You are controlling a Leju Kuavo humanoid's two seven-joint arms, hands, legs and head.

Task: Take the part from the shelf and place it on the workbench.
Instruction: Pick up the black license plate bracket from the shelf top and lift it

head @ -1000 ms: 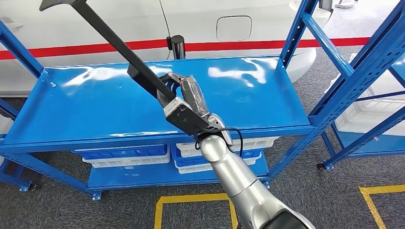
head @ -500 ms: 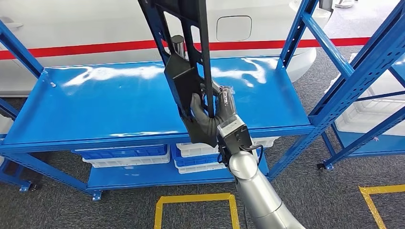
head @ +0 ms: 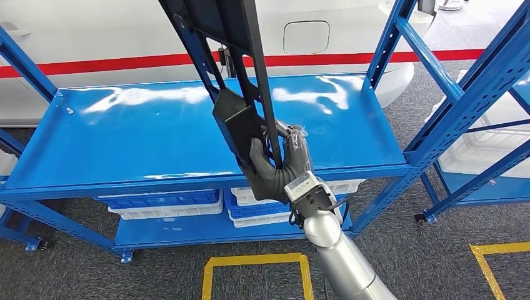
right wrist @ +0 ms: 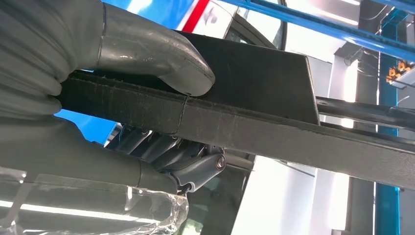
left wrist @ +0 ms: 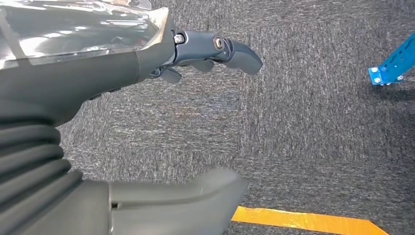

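The part (head: 236, 119) is a long black frame with slots and a flat plate at its lower end. My right hand (head: 278, 165) grips that lower end and holds it nearly upright above the front of the blue bench top (head: 125, 137); its upper end runs out of the head view. Close up in the right wrist view, the thumb (right wrist: 147, 54) presses on the part's black bar (right wrist: 274, 134) and the fingers (right wrist: 161, 147) wrap beneath it. My left hand (left wrist: 98, 73) hangs over grey carpet, fingers apart, holding nothing.
White and blue bins (head: 164, 204) sit on the lower shelf under the bench top. A second blue rack (head: 475, 94) stands to the right. Behind the bench is a white body with a red stripe (head: 112, 64). Yellow floor tape (head: 250, 259) marks the carpet in front.
My right hand has turned, swinging the part from a low slant pointing far left to nearly upright. Over the last half second the part has leaned slightly left.
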